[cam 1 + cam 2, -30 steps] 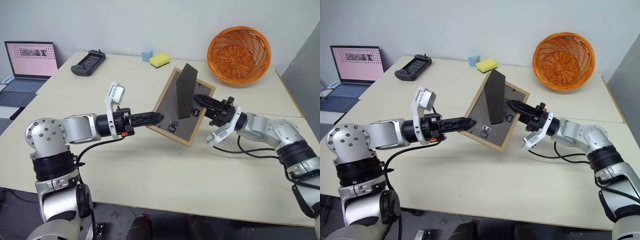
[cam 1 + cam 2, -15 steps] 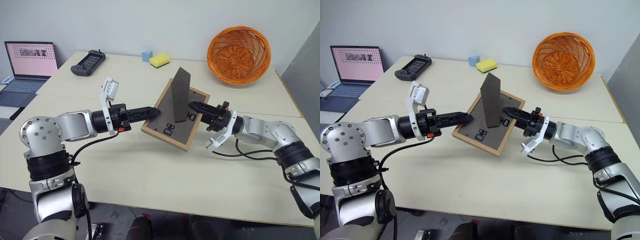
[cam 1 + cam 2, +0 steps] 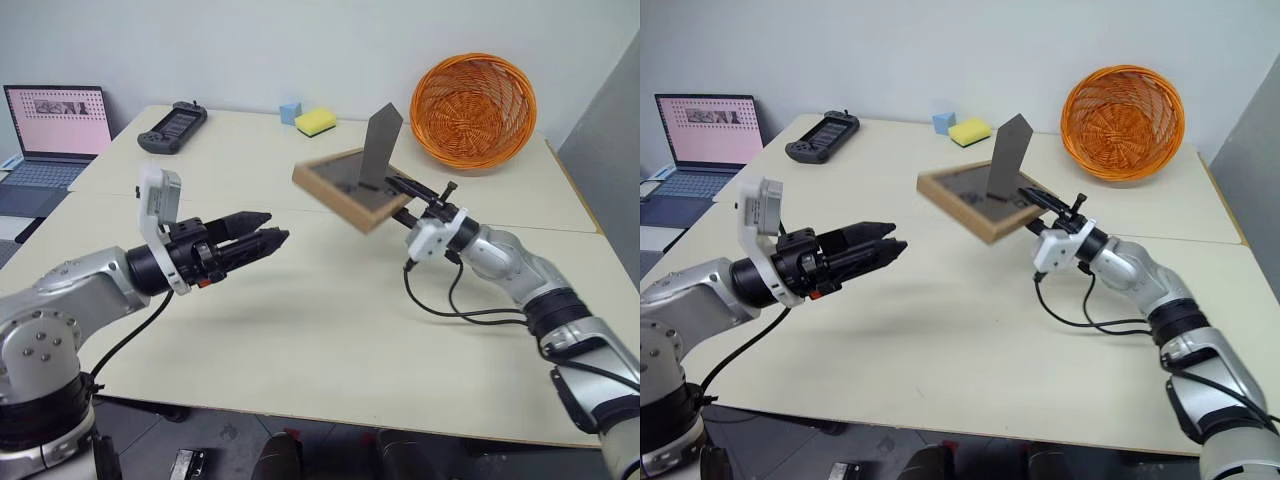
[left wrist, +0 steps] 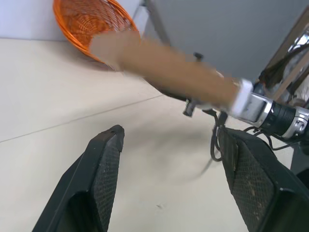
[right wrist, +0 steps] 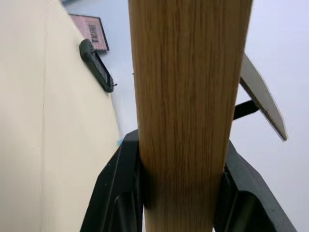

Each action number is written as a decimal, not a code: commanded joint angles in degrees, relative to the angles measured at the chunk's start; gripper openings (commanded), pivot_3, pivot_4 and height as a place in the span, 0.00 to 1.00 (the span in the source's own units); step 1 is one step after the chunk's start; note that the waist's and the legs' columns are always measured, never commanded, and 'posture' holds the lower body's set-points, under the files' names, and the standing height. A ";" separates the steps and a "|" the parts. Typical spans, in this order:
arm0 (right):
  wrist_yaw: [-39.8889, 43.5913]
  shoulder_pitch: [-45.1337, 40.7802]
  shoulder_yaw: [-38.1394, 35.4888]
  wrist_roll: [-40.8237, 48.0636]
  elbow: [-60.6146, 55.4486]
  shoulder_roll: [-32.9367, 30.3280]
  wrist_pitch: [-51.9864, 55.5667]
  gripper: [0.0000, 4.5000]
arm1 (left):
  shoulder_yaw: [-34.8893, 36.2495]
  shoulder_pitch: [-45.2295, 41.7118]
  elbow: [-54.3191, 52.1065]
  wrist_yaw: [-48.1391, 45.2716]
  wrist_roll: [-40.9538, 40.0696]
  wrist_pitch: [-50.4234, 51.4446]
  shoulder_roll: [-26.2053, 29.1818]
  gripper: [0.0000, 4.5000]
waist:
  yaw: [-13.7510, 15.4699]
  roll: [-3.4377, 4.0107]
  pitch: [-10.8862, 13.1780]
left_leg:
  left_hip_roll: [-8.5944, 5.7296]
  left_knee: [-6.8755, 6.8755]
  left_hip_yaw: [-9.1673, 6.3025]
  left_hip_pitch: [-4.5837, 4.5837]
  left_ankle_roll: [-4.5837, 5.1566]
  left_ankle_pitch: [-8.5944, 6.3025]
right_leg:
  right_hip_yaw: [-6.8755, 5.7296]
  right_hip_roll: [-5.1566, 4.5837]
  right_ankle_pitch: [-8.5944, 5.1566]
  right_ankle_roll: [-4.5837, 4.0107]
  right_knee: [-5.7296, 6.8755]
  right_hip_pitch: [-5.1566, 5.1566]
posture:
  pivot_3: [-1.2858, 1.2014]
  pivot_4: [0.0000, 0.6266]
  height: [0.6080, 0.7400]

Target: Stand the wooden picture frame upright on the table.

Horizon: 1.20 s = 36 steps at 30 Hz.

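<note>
— While I count from here, what have you got on the table [image 3: 330,330]?
— One orange basket [image 3: 477,108] near the far right corner, with nothing in it that I can see; one laptop [image 3: 52,130] off the left edge; one black handheld controller [image 3: 171,125] by the far edge; one yellow sponge [image 3: 318,121]; one blue cube [image 3: 291,112].
— And the wooden picture frame [image 3: 350,187]?
— One, lifted off the table near its middle, nearly flat, dark back up, stand sticking up. The right gripper [image 5: 179,193] clamps its edge.
— The left gripper [image 3: 268,229]?
— It has let go since a moment ago and pulled back toward the left edge, fingers [image 4: 104,166] spread, empty.
</note>
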 commanded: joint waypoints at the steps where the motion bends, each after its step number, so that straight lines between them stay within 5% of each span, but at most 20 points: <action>1: 18.91 1.82 -4.49 27.72 -14.74 5.56 26.37 0.33 | 2.82 3.04 -4.26 0.76 -3.61 -2.42 1.19 0.73 | -0.09 0.01 0.00 | 0.00 0.00 -0.03 0.00 0.01 0.00 | -0.04 0.00 0.00 0.00 0.03 0.00 | 0.52 0.24 1.00; 11: 31.67 0.92 -7.96 34.94 -12.89 17.03 42.04 0.33 | 5.29 5.82 -4.25 2.94 -9.94 -3.34 6.67 0.73 | 0.04 0.03 0.02 | -0.03 -0.01 -0.12 0.00 0.16 -0.09 | -0.18 0.05 -0.01 0.01 0.01 -0.04 | 0.52 0.24 1.00; 21: 41.27 5.56 -9.40 36.11 -12.21 18.86 51.12 0.33 | 8.18 15.48 -5.80 1.01 -6.60 -5.90 10.81 0.73 | 0.04 0.07 0.04 | 0.01 -0.07 -0.08 0.00 0.16 -0.10 | -0.17 0.08 -0.01 0.00 -0.01 -0.10 | 0.52 0.24 1.00; 36: 40.81 12.60 -11.66 32.91 -7.75 23.31 51.43 0.33 | 8.60 19.61 -5.71 -2.57 -3.01 -8.86 15.29 0.73 | -0.05 0.09 0.05 | 0.02 -0.15 -0.02 0.00 0.16 -0.10 | -0.11 0.11 -0.03 0.00 -0.08 -0.14 | 0.52 0.24 1.00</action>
